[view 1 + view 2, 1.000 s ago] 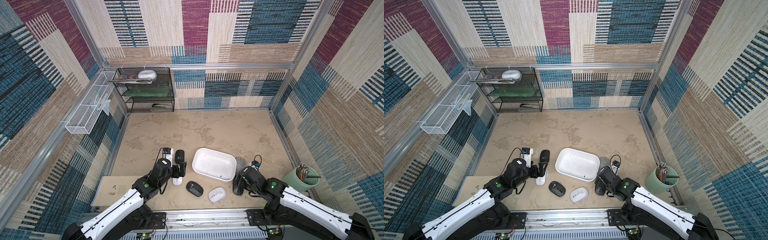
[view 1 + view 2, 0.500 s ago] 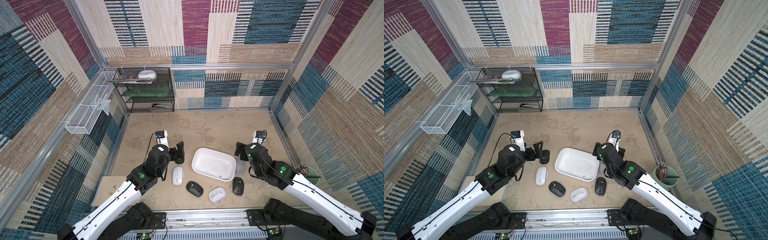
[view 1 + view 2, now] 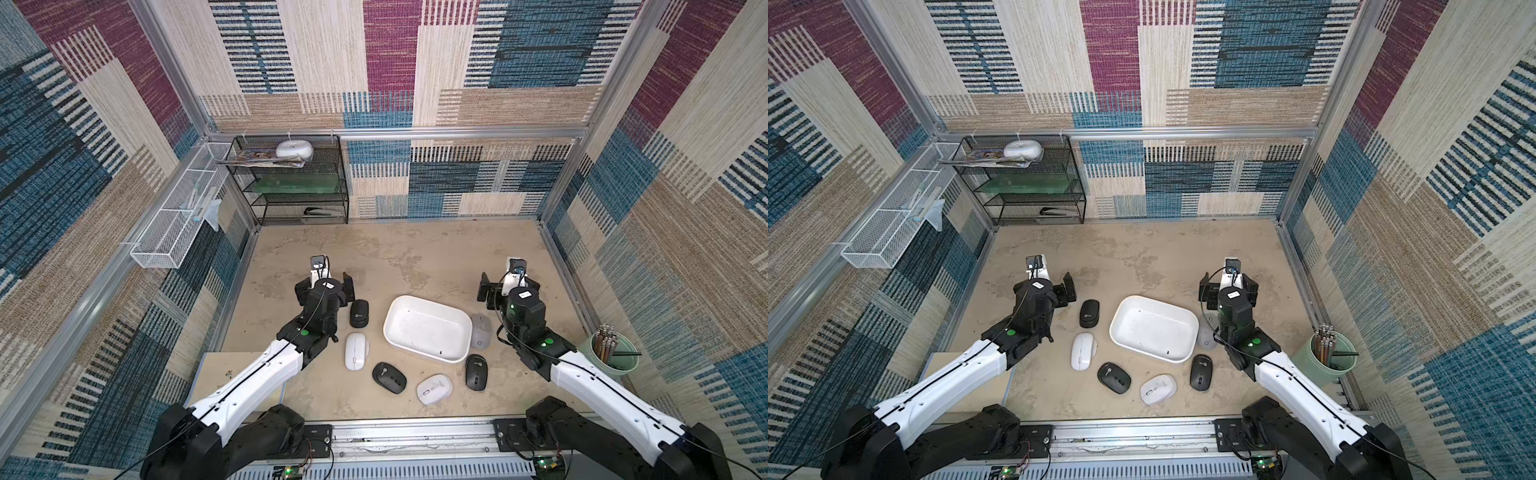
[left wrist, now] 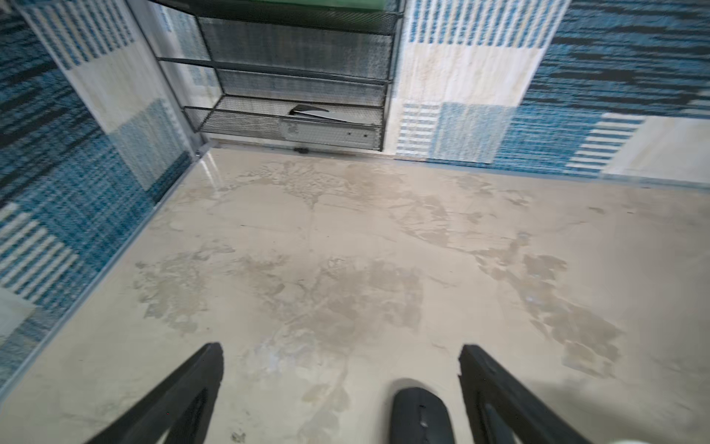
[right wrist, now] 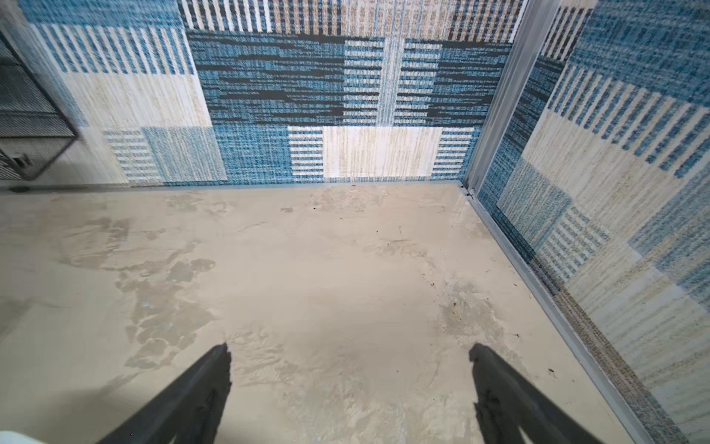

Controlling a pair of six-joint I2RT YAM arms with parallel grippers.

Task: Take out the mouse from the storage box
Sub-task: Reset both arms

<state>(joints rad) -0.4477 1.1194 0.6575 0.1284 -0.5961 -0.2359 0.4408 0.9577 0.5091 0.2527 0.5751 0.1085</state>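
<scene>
Found a beige, mottled worktop (image 3: 415, 249) walled in by patterned panels. Noted a black mesh rack (image 3: 299, 187) in its far left corner. Found the storage box (image 3: 426, 328), white and shallow, lying slightly askew near the front centre, between the two arms. Saw the left claw (image 4: 340, 350) spread wide above bare worktop, gripping nothing. Saw the right claw (image 5: 350, 350) likewise wide apart and holding nothing, just beyond the box's far right corner. Outside the box, counted six: a grey mouse (image 3: 480, 330) right against its right wall, a right black mouse (image 3: 476, 372) near its front right corner, a small white mouse (image 3: 434, 388) and a middle black mouse (image 3: 389, 377) in front, a long white mouse (image 3: 356, 351) to its left, a far black mouse (image 3: 359, 313) just beside the left claw.
</scene>
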